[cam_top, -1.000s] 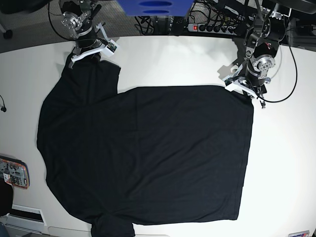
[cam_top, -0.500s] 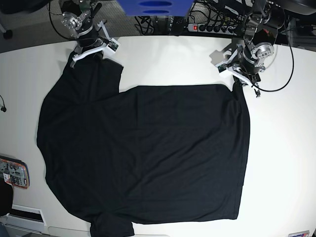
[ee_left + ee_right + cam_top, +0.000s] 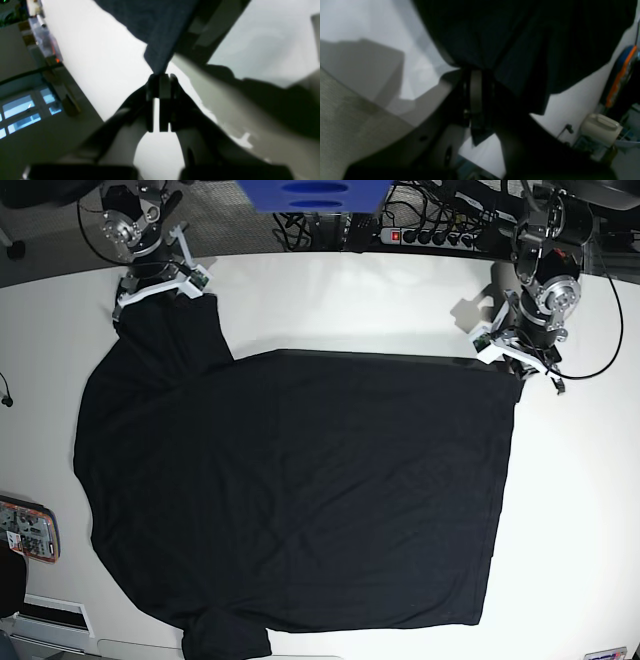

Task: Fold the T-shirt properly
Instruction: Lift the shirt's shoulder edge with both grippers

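Observation:
The black T-shirt lies spread flat over most of the white table. My left gripper, at the right in the base view, is shut on the shirt's far right corner. The left wrist view shows the closed gripper pinching a point of dark cloth. My right gripper, at the far left in the base view, is shut on the shirt's far left corner. In the right wrist view that gripper is closed with dark cloth bunched around it.
An orange-edged flat device lies at the table's left edge. A power strip and cables sit behind the table's far edge, next to a blue object. A cable runs from the left arm over the table's right side.
My left gripper has moved right with its shirt corner, and my right gripper has moved left with its corner. The shirt's far edge is pulled wider and straighter.

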Motion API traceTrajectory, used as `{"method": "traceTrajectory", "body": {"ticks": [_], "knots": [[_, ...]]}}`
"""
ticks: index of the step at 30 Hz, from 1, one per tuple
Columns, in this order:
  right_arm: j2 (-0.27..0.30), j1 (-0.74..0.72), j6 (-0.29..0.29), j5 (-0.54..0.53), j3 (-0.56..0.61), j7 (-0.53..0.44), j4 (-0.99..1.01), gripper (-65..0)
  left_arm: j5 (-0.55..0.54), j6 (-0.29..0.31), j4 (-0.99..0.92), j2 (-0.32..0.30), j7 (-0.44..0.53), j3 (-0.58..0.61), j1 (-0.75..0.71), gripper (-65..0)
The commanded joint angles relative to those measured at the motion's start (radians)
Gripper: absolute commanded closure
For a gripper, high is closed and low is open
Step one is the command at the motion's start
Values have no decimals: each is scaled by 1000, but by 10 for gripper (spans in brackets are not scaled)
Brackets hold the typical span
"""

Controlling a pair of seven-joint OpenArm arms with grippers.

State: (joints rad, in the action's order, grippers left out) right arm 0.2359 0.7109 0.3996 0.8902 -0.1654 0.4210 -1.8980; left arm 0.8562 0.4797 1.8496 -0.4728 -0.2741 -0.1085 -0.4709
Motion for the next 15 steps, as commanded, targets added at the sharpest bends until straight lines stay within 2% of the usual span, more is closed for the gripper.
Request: {"method": "traceTrajectory", "body": {"ticks": [1,15], "knots": [[6,-18,-11,-1,-4,-11,-18,0,4,-17,17,-8,2,-9,19,0],[3,-130,-11,-1,-1,-11,-33,0,2,-17,-37,23,2,-4,142,0]]}}
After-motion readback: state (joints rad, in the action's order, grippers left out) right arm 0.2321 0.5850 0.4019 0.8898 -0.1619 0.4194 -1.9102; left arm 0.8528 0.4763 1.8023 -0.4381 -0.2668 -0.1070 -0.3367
